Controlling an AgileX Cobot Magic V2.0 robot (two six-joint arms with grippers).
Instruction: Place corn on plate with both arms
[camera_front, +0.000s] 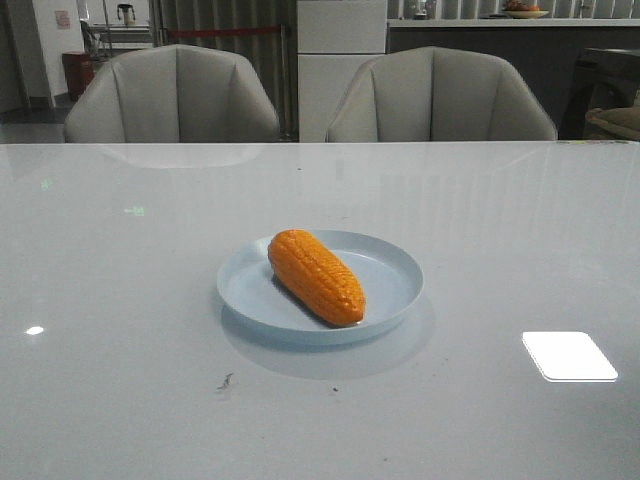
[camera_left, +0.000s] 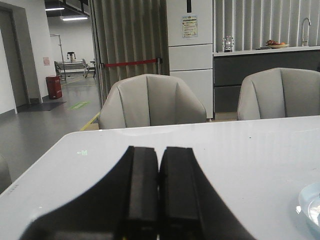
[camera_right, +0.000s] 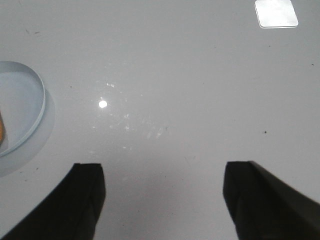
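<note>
The left gripper (camera_left: 159, 192) has its jaws pressed together on nothing, and the right gripper (camera_right: 165, 192) has its jaws spread wide and empty over the bare bench (camera_front: 120, 330). The corn (camera_front: 315, 276) lies diagonally inside the pale blue plate (camera_front: 395, 300), apart from both grippers. The task looks done, so both arms should simply stay clear of the plate.

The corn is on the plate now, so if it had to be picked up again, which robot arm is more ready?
Probably the right. Its gripper is open, pointing down at the table beside the plate. The left gripper is shut, facing the chairs.
</note>
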